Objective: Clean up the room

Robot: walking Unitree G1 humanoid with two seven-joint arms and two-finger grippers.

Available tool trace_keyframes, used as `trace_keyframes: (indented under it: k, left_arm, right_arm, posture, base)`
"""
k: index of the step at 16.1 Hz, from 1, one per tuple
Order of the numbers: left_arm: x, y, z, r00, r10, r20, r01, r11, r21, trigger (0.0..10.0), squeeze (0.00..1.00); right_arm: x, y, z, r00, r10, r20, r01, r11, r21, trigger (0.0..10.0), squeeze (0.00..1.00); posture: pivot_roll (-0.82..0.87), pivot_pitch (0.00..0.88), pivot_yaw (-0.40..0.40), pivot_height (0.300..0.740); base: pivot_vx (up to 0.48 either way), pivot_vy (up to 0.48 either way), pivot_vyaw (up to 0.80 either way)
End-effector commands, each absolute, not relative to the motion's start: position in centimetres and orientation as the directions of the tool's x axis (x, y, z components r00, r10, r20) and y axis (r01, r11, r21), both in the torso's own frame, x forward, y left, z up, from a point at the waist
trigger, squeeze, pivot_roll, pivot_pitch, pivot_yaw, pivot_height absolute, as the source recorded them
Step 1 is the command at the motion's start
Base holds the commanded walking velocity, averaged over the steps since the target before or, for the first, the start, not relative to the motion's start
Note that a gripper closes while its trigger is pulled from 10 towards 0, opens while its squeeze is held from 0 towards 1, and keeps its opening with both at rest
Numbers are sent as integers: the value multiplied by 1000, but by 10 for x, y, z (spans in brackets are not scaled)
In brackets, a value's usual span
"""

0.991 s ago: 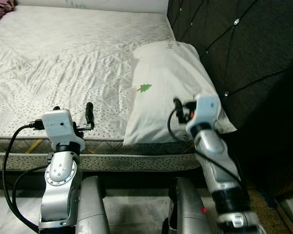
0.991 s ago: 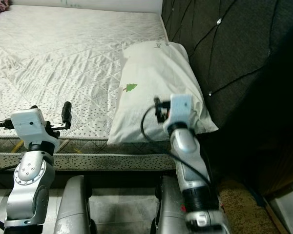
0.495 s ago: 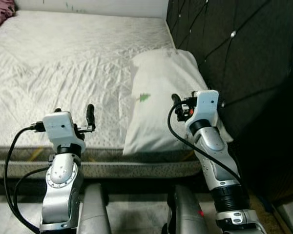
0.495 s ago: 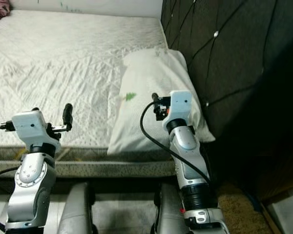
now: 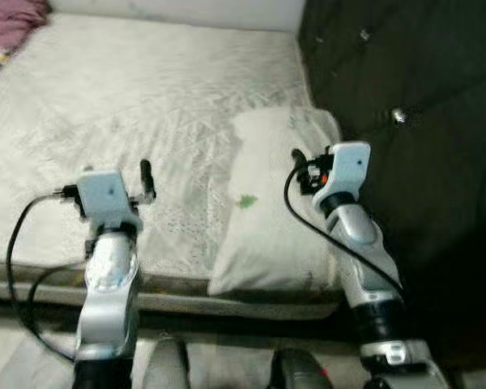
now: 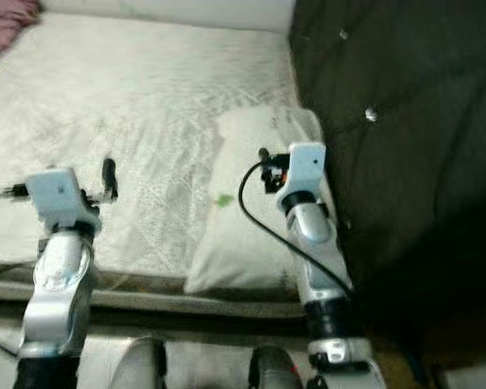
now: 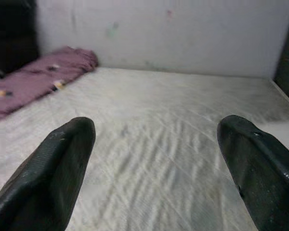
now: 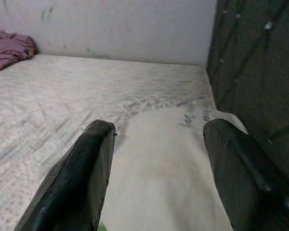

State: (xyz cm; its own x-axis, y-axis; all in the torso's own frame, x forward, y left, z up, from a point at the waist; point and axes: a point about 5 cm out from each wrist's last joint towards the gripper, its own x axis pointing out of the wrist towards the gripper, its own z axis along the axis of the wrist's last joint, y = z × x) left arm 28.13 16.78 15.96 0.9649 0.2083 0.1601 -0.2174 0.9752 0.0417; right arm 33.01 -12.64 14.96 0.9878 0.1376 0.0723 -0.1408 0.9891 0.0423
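**Both hands released over the bed, pillow against the headboard**

The right hand [image 8: 156, 168] is released, fingers wide apart, raised above the white pillow [image 5: 271, 211] at centre right of the left eye frame. The left hand [image 7: 156, 163] is also released, held over the pale quilted mattress [image 5: 130, 105] at lower left. The pillow lies along the mattress's right edge, close against the dark tufted headboard [image 5: 405, 97] that takes up the right side of the frame; a small green mark [image 5: 245, 201] shows on its cover. A crumpled purple blanket [image 7: 33, 79] lies at the far end of the mattress, upper left, by a pale wall [image 7: 159, 33]. The head views are blurred
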Motion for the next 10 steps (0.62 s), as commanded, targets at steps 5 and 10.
trace_keyframes:
  k: [5, 10]
  left_arm:
    - [277, 169, 151, 979, 167, 114, -173, 984, 46, 10000, 0]
    - [271, 170, 143, 982, 172, 76, -172, 985, -16, 10000, 0]
  right_arm:
    - [333, -133, 153, 990, 109, 88, -112, 993, 26, 10000, 0]
    - [331, -136, 146, 993, 96, 62, -97, 995, 10, 10000, 0]
  posture:
    - [35, 0, -42, 740]
    - [40, 0, -60, 740]
  base:
    - [0, 0, 0]
    - [0, 0, 0]
